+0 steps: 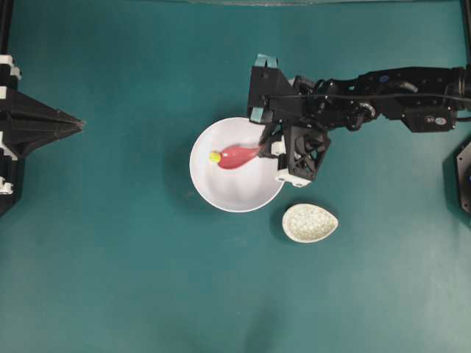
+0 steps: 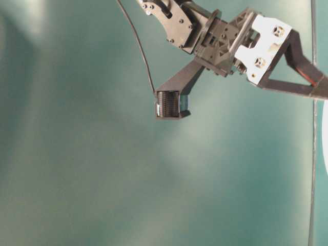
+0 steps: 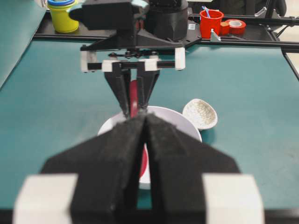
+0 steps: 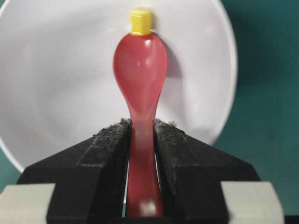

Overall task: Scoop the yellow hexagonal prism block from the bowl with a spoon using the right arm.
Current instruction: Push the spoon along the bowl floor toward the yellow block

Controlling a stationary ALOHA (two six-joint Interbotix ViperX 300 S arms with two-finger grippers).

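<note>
Right arm [image 1: 383, 92] reaches in from 3 o'clock, right gripper [image 4: 141, 140] clamped on the glossy pink-red spoon [image 4: 140, 70] handle. Yellow hexagonal prism block [image 4: 140, 21] touches the scoop tip inside the smooth white bowl [image 1: 235, 195]. Left gripper [image 3: 145, 140] fingers pressed together, holding nothing. Teal tabletop [image 1: 110, 279]; speckled egg-shaped dish [image 1: 310, 223] at the bowl's 4 o'clock.

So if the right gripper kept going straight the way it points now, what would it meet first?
The spoon it holds leads, and its tip sits at the yellow block, so the block comes first, then likely the white bowl wall behind it. Whether the tip already touches the block is unclear.
</note>
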